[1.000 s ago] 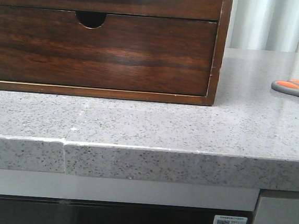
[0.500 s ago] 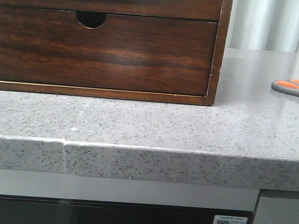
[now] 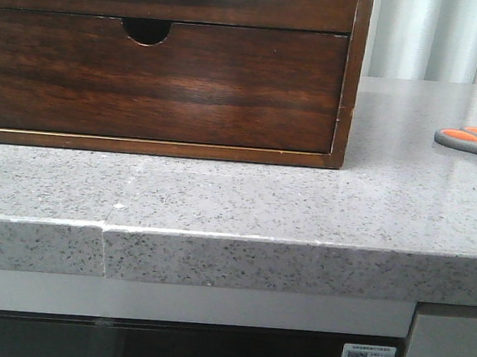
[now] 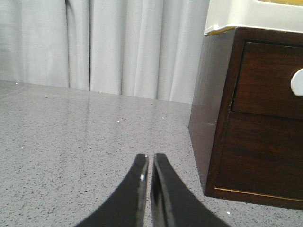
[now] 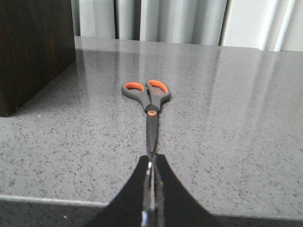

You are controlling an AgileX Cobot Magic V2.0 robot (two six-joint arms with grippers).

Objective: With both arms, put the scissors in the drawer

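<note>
The scissors (image 3: 474,141), grey handles with orange lining, lie flat on the grey counter at the far right of the front view. In the right wrist view they (image 5: 147,99) lie lengthwise ahead of my right gripper (image 5: 151,158), handles away. The blade tips meet the shut fingertips in the picture; I cannot tell whether they touch. The drawer (image 3: 159,80), dark brown with a half-round notch, is closed in its wooden cabinet (image 3: 354,80). My left gripper (image 4: 150,158) is shut and empty over the counter beside the cabinet's left side (image 4: 210,118). Neither gripper shows in the front view.
The speckled grey counter (image 3: 244,204) has a front edge close to the camera. Its edge also runs under my right gripper (image 5: 47,201). A white tray (image 4: 251,16) sits on top of the cabinet. Pale curtains (image 5: 180,21) hang behind the counter.
</note>
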